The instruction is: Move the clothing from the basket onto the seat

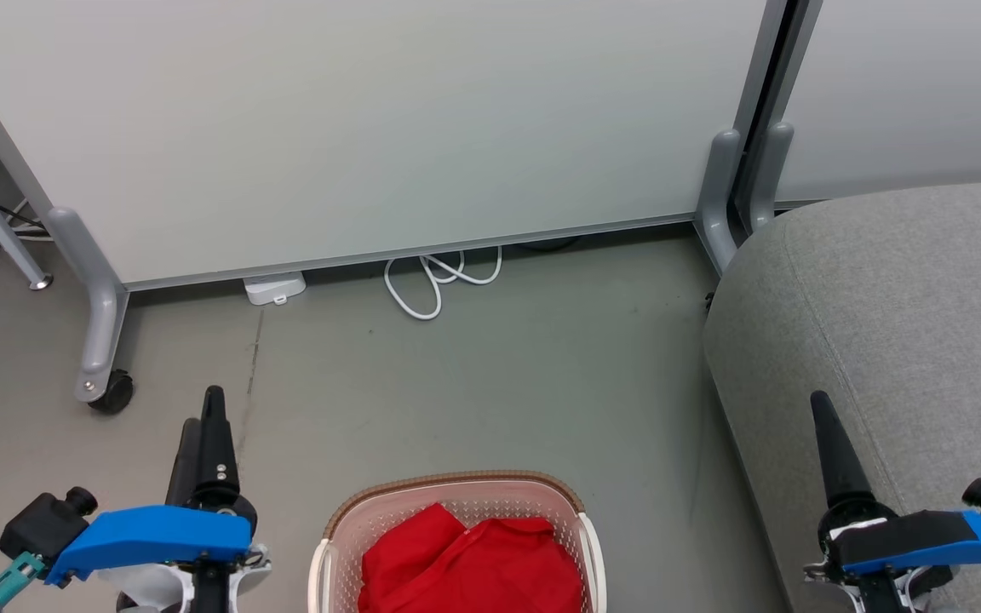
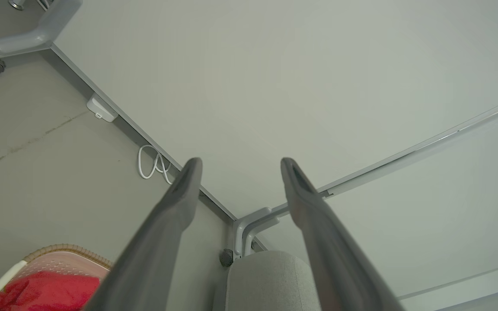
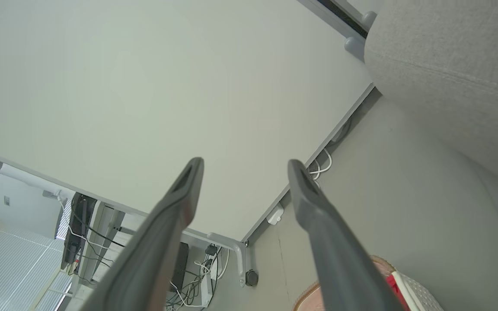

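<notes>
Grey floor [image 1: 490, 383] runs up to a pale partition panel [image 1: 371, 128], and both arms hang over it empty-handed.
Down at the bottom of the head view sits the basket [image 1: 456, 487], pink with a brown rim, and the red clothing [image 1: 473, 566] lies bunched inside it. Off to the right is the grey seat [image 1: 899, 323], bare, with a strip of floor between it and the basket. Left gripper [image 2: 240, 162] hovers left of the basket, fingers spread wide, nothing between them. Right gripper [image 3: 244, 163] hangs by the seat's front edge, fingers just as far apart, holding nothing. A white cable [image 1: 435, 285] loops under the panel, and a caster wheel [image 1: 113, 393] stands at far left.
</notes>
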Robot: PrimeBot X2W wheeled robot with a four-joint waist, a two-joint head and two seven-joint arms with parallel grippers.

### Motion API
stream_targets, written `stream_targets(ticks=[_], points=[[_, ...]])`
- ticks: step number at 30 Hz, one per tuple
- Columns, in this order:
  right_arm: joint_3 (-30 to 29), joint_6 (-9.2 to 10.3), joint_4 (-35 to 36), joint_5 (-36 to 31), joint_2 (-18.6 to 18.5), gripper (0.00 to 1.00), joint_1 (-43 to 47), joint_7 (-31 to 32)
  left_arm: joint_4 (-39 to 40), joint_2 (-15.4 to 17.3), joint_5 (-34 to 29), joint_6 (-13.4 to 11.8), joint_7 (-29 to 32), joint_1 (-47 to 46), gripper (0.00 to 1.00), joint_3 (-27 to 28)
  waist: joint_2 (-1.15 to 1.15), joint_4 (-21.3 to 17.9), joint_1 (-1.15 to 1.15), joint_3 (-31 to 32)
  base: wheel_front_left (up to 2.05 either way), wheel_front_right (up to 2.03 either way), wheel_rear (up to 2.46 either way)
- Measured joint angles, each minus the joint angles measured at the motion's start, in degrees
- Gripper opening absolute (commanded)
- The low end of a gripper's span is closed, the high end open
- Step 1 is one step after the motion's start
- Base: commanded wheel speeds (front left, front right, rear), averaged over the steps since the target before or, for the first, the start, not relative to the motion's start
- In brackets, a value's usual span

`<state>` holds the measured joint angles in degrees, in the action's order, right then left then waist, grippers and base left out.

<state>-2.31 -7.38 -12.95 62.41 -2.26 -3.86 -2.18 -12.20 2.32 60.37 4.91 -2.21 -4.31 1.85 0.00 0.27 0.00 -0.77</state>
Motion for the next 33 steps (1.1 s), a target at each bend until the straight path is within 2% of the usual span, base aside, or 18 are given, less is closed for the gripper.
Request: stream_targets(ticks=[19,33], points=[[2.02,-0.01,0.09,-19.12,-0.08,1.0,-0.47,-3.6,0.18,0.09,-20.46,-1.43,-3.54,-0.57,1.0,-4.19,0.0,0.08,0.0,-0.17,0.0,0.0,0.0],[2.83,-0.01,-0.63,-29.13,-0.14,1.0,-0.55,-5.77,-0.18,0.69,-30.45,-1.85,-5.82,-0.75,1.0,-6.45,0.0,0.3,0.0,-0.08,0.0,0.0,0.0]])
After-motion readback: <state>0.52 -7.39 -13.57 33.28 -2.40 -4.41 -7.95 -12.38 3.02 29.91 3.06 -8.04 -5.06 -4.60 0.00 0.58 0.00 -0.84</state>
